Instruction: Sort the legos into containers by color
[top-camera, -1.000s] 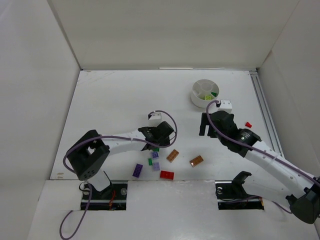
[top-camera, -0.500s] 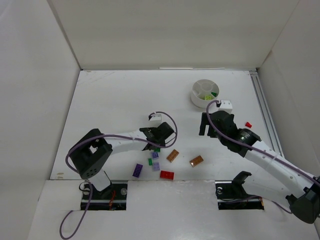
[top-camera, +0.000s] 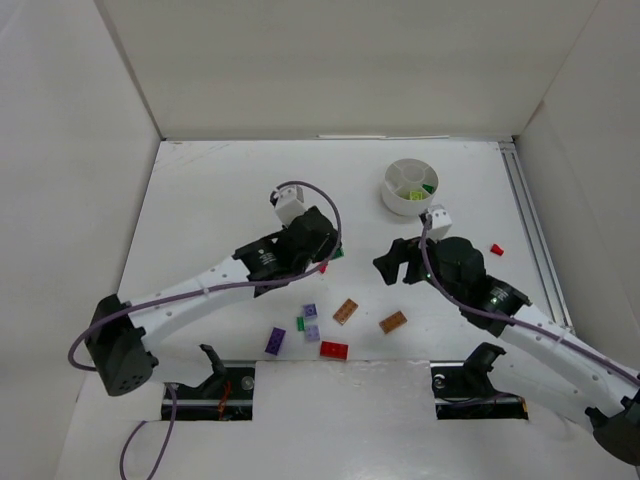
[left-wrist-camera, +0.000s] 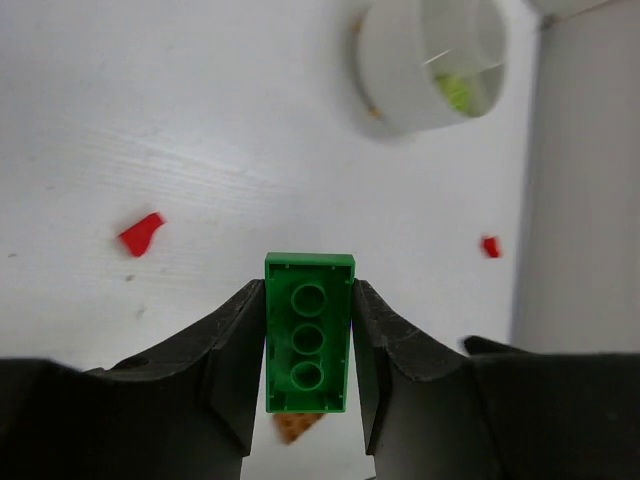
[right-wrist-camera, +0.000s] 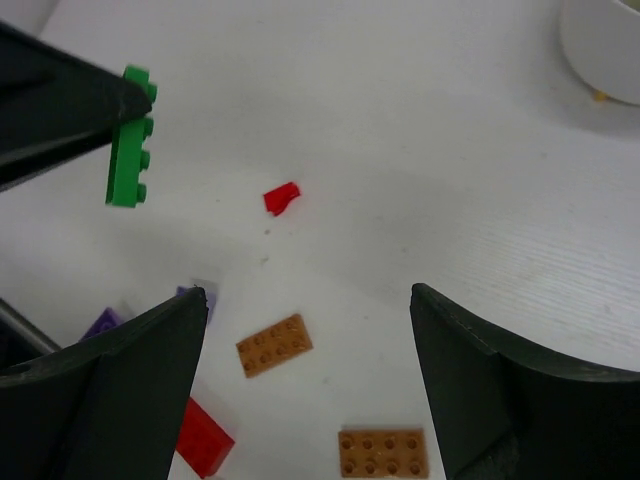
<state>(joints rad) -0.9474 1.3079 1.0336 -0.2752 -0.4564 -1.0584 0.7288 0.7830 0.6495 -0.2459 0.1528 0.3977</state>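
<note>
My left gripper is shut on a green brick, held by its long sides above the table. It is near the table's middle in the top view. The round white dish with lime and green pieces stands at the far right and shows ahead in the left wrist view. My right gripper is open and empty above two orange-brown bricks; in the top view it is right of the left gripper. The held green brick shows in the right wrist view.
Loose near the front edge: a purple brick, a small green piece, lilac pieces, a red brick. A small red piece lies mid-table, another by the right rail. White walls enclose the table.
My left gripper has risen from the cluster of bricks with the green brick and moved toward the far side. My right gripper has shifted a little left and nearer.
</note>
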